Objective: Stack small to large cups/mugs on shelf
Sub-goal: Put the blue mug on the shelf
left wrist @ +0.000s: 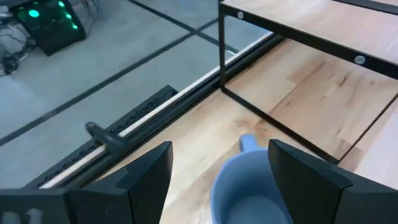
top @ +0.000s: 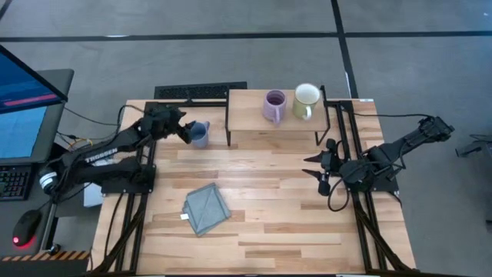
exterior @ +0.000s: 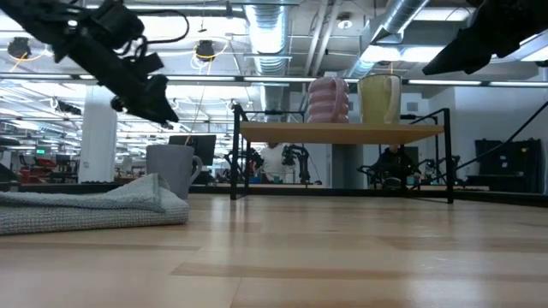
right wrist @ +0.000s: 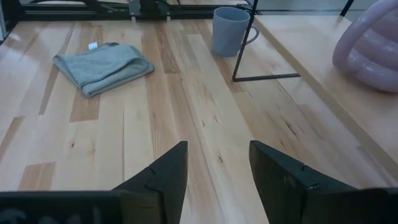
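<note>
The blue mug [top: 199,134] stands upright on the table [top: 269,215], just left of the shelf [top: 250,115], handle toward the shelf. The left claw [top: 185,129] hangs above and just left of it w/ fingers [left wrist: 146,171] spread wide, not squeezing it. In the low view the claw sits a bit above the mug, not touching.

On the shelf top: purple mug [top: 274,106] & cream mug [top: 306,101], side by side, both upright.

The right claw [top: 317,168] waits at the right side of the table, fingers apart, holding nothing.

A grey-blue cloth [top: 206,208] lies folded near the front of the table, well away from the mugs.
</note>
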Available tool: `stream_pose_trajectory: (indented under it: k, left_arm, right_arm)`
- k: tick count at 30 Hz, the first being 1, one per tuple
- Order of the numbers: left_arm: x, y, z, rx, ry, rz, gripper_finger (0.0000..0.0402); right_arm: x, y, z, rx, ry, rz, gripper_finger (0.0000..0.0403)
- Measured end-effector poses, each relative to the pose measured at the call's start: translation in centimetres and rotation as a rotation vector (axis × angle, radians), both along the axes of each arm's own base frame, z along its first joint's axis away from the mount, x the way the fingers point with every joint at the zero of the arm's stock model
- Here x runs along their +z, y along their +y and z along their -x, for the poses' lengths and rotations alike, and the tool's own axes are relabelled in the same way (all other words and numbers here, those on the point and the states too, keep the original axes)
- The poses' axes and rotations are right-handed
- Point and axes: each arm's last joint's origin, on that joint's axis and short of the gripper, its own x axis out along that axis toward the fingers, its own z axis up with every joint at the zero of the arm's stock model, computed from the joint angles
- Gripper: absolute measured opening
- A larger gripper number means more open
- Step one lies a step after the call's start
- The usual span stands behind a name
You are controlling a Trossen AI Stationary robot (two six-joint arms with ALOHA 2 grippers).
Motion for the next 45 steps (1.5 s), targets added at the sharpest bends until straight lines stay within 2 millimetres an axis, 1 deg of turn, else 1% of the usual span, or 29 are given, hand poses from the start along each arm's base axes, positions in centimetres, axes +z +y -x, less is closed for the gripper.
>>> stream_pose_trajectory:
  k: [4,8,15,22,27,30,38,45]
  left_arm:
    - [0.5,1.3,-1.1,-0.052,0.008,0.046,0.0257]
    - [0.6,2.6,-2.0,-0.032,0.023,0.084,0.0257]
    - [0.5,3.9,-3.2,-0.025,0.067,0.125,0.0257]
    - [0.2,4.2,-3.6,-0.018,0.068,0.148,0.0257]
    - [0.3,4.2,-3.6,-0.015,0.059,0.142,0.0257]
    - [0.6,4.4,-3.7,0.02,0.048,0.107,0.0257]
    - [0.9,4.6,-3.8,0.061,-0.029,0.115,0.0257]
    - [1.0,4.6,-3.8,0.059,-0.027,0.107,0.0257]
  right_arm:
    - [0.0,0.0,0.0,0.0,0.0,0.0,0.0193]
    - [-0.1,0.0,0.0,0.001,0.005,0.002,0.0193]
    - [-0.1,0.0,0.0,0.002,0.006,0.001,0.0193]
    - [0.0,0.0,0.0,0.002,0.006,0.001,0.0193]
    - [-0.1,0.0,0.0,0.002,0.006,0.001,0.0193]
    - [0.0,0.0,0.0,0.002,0.006,0.001,0.0193]
    - [0.0,0.0,0.0,0.002,0.006,0.001,0.0193]
    - [0.0,0.0,0.0,0.002,0.006,0.001,0.0193]
